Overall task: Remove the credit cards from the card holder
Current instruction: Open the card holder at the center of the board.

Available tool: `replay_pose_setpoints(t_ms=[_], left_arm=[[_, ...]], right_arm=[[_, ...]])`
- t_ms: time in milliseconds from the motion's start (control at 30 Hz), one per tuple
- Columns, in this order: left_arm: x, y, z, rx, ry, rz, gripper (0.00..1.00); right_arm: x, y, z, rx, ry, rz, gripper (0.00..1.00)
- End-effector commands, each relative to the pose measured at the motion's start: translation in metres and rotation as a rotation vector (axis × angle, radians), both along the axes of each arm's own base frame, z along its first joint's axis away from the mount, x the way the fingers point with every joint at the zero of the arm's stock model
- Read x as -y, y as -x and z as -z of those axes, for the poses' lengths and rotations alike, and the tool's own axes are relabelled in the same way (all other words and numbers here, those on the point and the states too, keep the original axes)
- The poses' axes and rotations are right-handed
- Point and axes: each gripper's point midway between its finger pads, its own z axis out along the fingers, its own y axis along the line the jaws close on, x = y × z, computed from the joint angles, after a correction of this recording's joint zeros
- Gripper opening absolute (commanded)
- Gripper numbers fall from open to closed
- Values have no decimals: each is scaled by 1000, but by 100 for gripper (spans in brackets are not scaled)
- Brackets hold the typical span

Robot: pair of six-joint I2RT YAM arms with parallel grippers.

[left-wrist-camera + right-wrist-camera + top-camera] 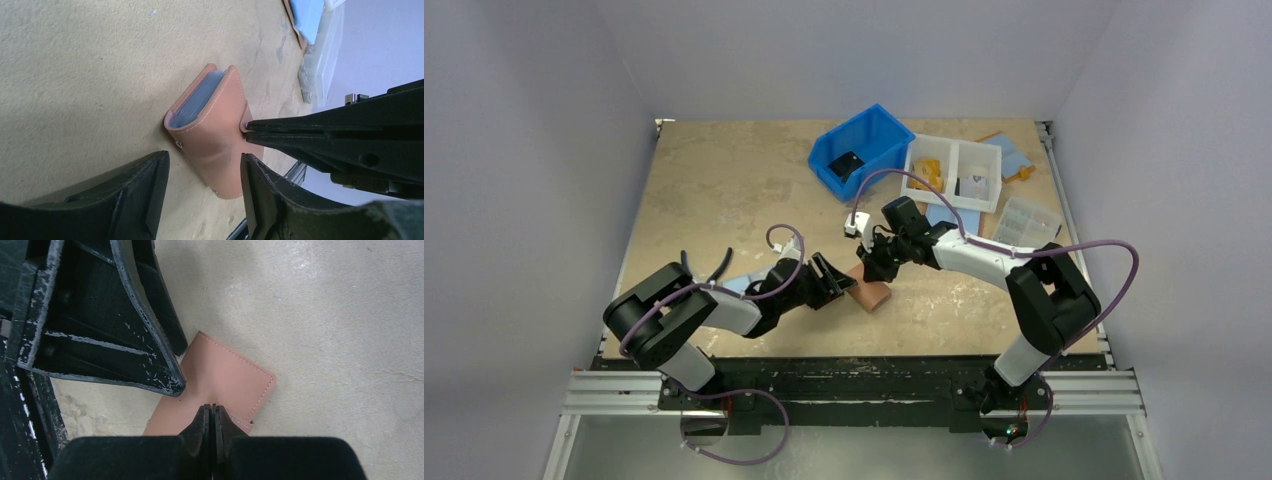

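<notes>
Holder (215,125) folded on bench (75,75), no cards out yet; right pincer (212,409) clenched, tips pressing leather; left pincer (202,159) released, straddling it.

card holder (212,137) interior partly visible, tray (955,143) contents indistinct

Both arms extend inward and meet near the middle, wrists pitched downward. The left gripper (839,283) presents its fingers (150,185) spread apart. The right gripper (213,412) has both fingers pressed flush together, tips just beside the left fingers.
</notes>
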Motion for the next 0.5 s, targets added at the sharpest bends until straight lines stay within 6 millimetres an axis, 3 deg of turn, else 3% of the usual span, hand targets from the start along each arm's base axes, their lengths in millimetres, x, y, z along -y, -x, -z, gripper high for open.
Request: replay_pose_setpoints(t_ms=[0, 133, 233, 300, 333, 467], left_arm=[[5, -9, -3, -3, 31, -27, 58], [-3, -10, 21, -96, -64, -75, 44], [-4, -8, 32, -136, -80, -86, 23], [-2, -7, 37, -145, -84, -79, 4], [-2, -7, 39, -145, -87, -75, 0], [-7, -12, 47, -107, -120, -66, 0]], right_arm=[[-13, -1, -22, -4, -83, -15, 0], [-14, 0, -21, -24, -92, -10, 0], [-15, 0, -19, -31, -92, -4, 0], [-15, 1, -19, -35, -94, -6, 0], [-15, 1, -20, -36, -96, -8, 0], [-12, -5, -21, -23, -89, 17, 0]])
